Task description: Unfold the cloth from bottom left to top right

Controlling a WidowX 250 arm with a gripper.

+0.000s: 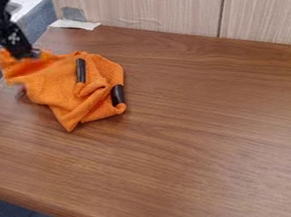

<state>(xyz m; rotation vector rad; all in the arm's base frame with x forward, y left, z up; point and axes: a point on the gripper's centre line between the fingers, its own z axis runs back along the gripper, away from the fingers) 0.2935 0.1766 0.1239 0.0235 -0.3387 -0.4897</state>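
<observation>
The gripper [28, 54] is at the upper left of the view, shut on the left end of the orange cloth [72, 92]. That end is raised, while the rest lies bunched and folded on the brown table near its left edge. One corner of the cloth points toward the front. Two short dark strips show on the cloth, one near its upper middle and one at its right side. The cloth's underside and inner folds are hidden.
The wooden table [206, 138] extends right and toward the front. A pale panelled wall [155, 8] borders its back edge, with whitish tape [74, 24] at the back left corner. A blue-grey surface [36, 24] lies beyond the left edge.
</observation>
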